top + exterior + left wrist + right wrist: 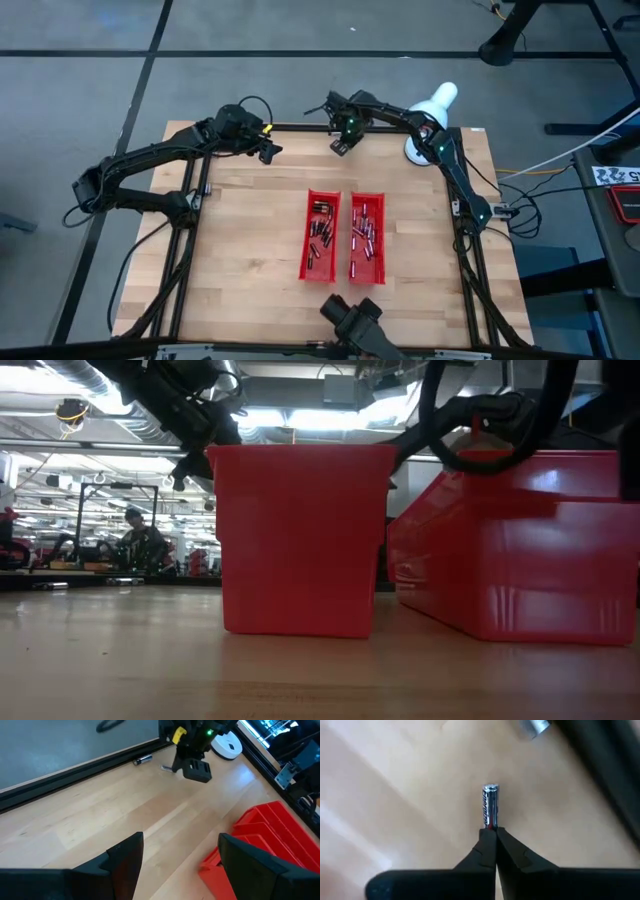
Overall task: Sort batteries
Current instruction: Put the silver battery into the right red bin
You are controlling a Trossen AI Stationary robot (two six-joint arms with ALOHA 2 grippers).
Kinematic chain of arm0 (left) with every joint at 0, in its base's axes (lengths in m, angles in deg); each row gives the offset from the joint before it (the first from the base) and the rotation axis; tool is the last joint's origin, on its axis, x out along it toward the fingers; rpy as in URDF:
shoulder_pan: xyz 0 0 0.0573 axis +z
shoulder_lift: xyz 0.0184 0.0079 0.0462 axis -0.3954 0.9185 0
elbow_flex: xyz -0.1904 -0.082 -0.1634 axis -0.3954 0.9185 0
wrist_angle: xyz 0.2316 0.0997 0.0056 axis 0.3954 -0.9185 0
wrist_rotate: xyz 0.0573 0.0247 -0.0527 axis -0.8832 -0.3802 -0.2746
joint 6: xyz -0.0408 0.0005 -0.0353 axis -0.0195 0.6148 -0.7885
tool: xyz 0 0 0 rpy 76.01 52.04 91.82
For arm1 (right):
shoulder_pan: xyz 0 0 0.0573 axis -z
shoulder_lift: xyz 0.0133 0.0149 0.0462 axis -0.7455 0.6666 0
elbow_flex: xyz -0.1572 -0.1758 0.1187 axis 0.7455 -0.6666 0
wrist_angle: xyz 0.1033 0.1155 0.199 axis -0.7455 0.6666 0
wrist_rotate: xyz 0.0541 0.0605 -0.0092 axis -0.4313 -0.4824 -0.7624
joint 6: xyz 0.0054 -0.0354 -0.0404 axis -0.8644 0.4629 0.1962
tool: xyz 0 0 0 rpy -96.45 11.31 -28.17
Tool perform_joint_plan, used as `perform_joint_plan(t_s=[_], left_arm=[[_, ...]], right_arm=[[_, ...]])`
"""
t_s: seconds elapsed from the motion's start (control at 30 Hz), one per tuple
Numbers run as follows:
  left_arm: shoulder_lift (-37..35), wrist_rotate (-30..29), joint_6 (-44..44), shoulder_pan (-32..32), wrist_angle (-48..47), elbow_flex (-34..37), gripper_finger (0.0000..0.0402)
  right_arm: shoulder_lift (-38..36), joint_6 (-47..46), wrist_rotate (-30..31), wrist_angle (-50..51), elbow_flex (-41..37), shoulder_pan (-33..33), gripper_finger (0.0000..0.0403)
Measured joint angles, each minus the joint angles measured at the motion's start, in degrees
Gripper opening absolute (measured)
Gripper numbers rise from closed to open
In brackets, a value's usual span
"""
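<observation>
High: my straight-down look over whole table | Low: table-level, tight against red trays | Left wrist: angled across table, shares trays | Right wrist: close on tabletop.

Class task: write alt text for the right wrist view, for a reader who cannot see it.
The right gripper is shut on one end of a small silver battery, which points away from it over the pale wooden table. Another battery lies near the picture's edge.

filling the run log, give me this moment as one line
right gripper: shut on battery at table's far edge | left gripper: open, waiting | red trays: hold sorted batteries
</observation>
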Motion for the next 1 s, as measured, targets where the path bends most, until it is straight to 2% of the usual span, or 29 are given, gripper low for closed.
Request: perform_joint_plan(t_s=[0.23,0.7,0.83,1.0], left_arm=[[0.0,0.0,1.5,0.0,0.0,0.0,0.0246],[0.0,0.0,3.2,0.0,-0.5,0.0,0.0246],[0.0,0.0,3.2,0.0,-2.5,0.0,0.0246],[0.5,1.2,6.8,-1.6,-3.5,0.0,0.0246]], right_arm=[[-0.5,1.2,-4.2,3.4,0.4,-1.6,0.0002],[-1.2,0.8,-3.7,2.6,1.2,-5.5,0.0009],[-3.5,-0.3,-1.3,1.2,1.2,-5.8,0.0003],[-7.1,-1.8,-3.9,-1.3,1.2,-5.7,0.0005]])
